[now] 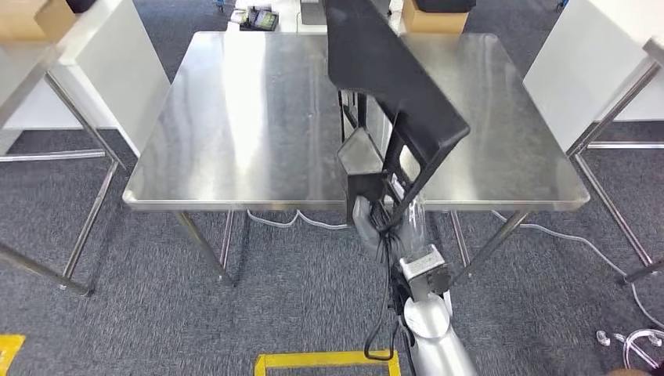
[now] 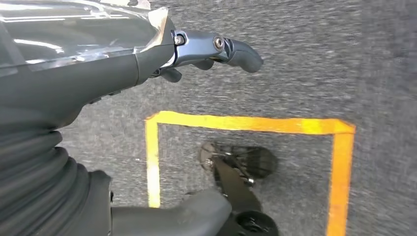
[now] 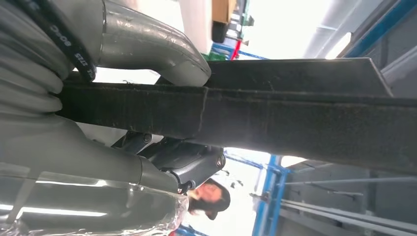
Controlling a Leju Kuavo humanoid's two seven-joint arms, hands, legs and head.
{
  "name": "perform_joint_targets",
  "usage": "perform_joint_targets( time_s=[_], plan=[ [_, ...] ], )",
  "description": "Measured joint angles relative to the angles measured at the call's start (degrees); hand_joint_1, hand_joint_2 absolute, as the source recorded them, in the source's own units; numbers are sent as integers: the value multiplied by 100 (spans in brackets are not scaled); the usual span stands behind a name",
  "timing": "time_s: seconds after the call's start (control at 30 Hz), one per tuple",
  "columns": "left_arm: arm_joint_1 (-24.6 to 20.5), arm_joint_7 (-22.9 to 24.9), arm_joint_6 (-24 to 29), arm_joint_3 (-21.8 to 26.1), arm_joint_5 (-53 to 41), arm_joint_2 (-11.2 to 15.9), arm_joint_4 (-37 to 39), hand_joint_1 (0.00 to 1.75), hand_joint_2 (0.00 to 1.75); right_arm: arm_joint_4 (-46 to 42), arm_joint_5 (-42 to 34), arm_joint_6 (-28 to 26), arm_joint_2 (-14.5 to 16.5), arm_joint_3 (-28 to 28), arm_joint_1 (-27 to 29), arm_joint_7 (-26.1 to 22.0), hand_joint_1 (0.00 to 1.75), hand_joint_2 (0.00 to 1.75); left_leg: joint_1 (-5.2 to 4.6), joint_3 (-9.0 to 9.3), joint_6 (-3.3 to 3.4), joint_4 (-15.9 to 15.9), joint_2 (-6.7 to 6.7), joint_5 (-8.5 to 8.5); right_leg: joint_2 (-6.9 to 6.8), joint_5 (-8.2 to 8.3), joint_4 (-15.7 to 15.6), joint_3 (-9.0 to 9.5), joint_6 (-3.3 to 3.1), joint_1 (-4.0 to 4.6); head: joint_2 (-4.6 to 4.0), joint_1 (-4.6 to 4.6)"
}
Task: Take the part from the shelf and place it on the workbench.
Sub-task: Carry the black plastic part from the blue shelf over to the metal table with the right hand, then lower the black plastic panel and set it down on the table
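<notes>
Head view shows the right hand [image 1: 374,205] holding a long black part [image 1: 395,86] up over the near edge of the shiny bench [image 1: 235,117]. The part sticks up and leans away from the robot, high above the bench top. It is not resting on the bench yet.

Right wrist view shows the grey thumb [image 3: 152,46] on one side of the part [image 3: 295,113] and dark fingers [image 3: 187,162] on the other side. So the right hand is wrapped tight on it. A person [image 3: 209,199] is far behind.

Left wrist view shows the left hand [image 2: 206,51] hanging over grey floor [image 2: 305,64] with yellow tape [image 2: 246,123]. Its fingers are stretched out and hold nothing.

I think the step now is putting the part down. To do it well, the arm should reach out so the part is over the middle of the bench, not the edge. Then tip it down slowly until it lies flat. The part is long, so its far end could swing or bang. Let go only when it sits still.
</notes>
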Motion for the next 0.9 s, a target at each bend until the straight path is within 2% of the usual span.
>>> perform_joint_targets(
  time_s=[0.03, 0.1, 0.13, 0.17, 0.23, 0.27, 0.3, 0.33, 0.4, 0.43, 0.47, 0.53, 0.6, 0.63, 0.67, 0.73, 0.77, 0.8, 0.83, 0.9],
  plan=[
    [1, 1, 0, 0, -1, 0, 0, 0, 175, 1, 1, 0, 3, 0, -2, -1, 175, 175, -14, 31, 67, -8, 1, 17, 3, -3, 10, 9, 42, 19, 1, 3],
    [4, 0, 0, 0, -1, -1, 0, 0, 175, 2, 4, 0, 2, 0, -9, -2, 175, 175, -11, 104, 155, -50, 1, 24, -4, -27, 178, -38, 105, 29, 1, 11],
    [-2, -1, 1, -1, -1, 0, 1, 0, 175, 2, 5, 0, 1, 1, -21, -3, 175, 175, -8, 145, 193, -64, -1, 10, -11, -79, 387, -163, 112, 21, 0, 22],
    [-8, -2, 1, -1, -1, 1, 1, 0, 175, 2, 7, 0, -3, 2, -31, -3, 175, 175, -4, 179, 227, -77, -2, -7, -20, -166, 697, -357, 109, 3, 0, 33],
    [-12, -3, 4, -2, 0, 2, 2, 0, 175, 5, 6, 0, -14, 1, -29, -3, 175, 175, -14, 231, 269, -79, -7, -67, -26, -406, 1432, -857, 96, -13, 0, 53],
    [-10, -2, 5, -2, 0, 2, 2, 0, 175, 10, 5, 0, -21, 0, -20, -2, 175, 175, -17, 267, 273, -79, -13, -101, -27, -469, 1638, -1052, 110, -15, 0, 53],
    [-9, -2, 5, -2, 0, 2, 2, 0, 175, 14, 5, 0, -27, -1, -11, -2, 175, 175, -18, 314, 268, -79, -21, -141, -27, -432, 1654, -1160, 148, -16, -1, 55],
    [-8, -2, 5, -2, 0, 2, 2, 0, 175, 17, 5, 0, -30, -1, -7, -2, 175, 175, -16, 372, 257, -79, -29, -183, -30, -271, 1432, -1144, 206, -21, 0, 57],
    [-9, -3, 2, -2, -1, 2, 3, 0, 175, 21, 8, 0, -32, 0, -7, -2, 175, 175, -10, 491, 210, -78, -38, -277, -52, 221, 658, -933, 311, -33, 0, 66],
    [-10, -8, -1, -3, -1, 2, 3, 0, 175, 24, 8, -1, -34, 1, -10, -2, 175, 175, -14, 536, 177, -77, -39, -322, -75, 338, 369, -849, 284, -29, -1, 70],
    [-10, -15, -5, -4, -1, 3, 4, 0, 175, 27, 8, -2, -37, 1, -10, -2, 175, 175, -23, 559, 135, -82, -35, -364, -93, 418, 204, -783, 226, -16, -1, 70],
    [-8, -39, -15, -11, -3, 5, 4, 0, 175, 31, 8, -8, -39, -5, 0, -2, 175, 175, -34, 604, 63, -67, -18, -401, -94, 404, 166, -741, 57, -2, -1, 60],
    [-9, -65, -26, -29, -9, 6, 4, 0, 175, 21, 11, -15, -29, -17, 14, -2, 175, 175, -18, 582, 22, 64, 1, -431, -69, 438, 146, -655, -28, -31, -1, 47],
    [-12, -78, -32, -39, -14, 7, 3, 0, 175, 15, 16, -19, -21, -22, 14, -2, 175, 175, -10, 500, 10, 239, 5, -488, -64, 416, 141, -594, -69, -39, -1, 43],
    [-13, -86, -40, -47, -19, 8, 3, 0, 175, 8, 21, -21, -15, -28, 16, -2, 175, 175, -3, 339, -4, 528, 6, -596, -62, 386, 134, -552, -112, -34, 0, 37],
    [-12, -96, -53, -55, -26, 10, 2, 0, 175, 4, 31, -25, -12, -42, 31, -2, 175, 175, -4, -100, -29, 1226, 5, -881, -54, 321, 134, -488, -194, 8, -1, 33],
    [-10, -98, -56, -56, -27, 12, 3, 0, 175, 4, 33, -26, -12, -48, 45, -2, 175, 175, -5, -303, -30, 1463, 5, -959, -44, 289, 134, -458, -218, 32, -1, 33],
    [-9, -98, -57, -57, -27, 14, 3, 0, 175, 4, 38, -27, -13, -55, 59, -2, 175, 175, -11, -422, -16, 1512, 5, -916, -31, 254, 134, -421, -230, 57, -1, 33],
    [-8, -96, -57, -58, -27, 15, 3, 0, 175, 4, 46, -28, -12, -61, 69, -2, 175, 175, -24, -432, 18, 1348, 5, -741, -19, 215, 134, -372, -233, 81, -1, 33],
    [-11, -79, -55, -60, -26, 20, 5, 0, 175, 4, 90, -34, -7, -72, 73, 1, 175, 175, -79, -225, 153, 649, 9, -223, -5, 129, 125, -267, -233, 113, -1, 39]
  ],
)
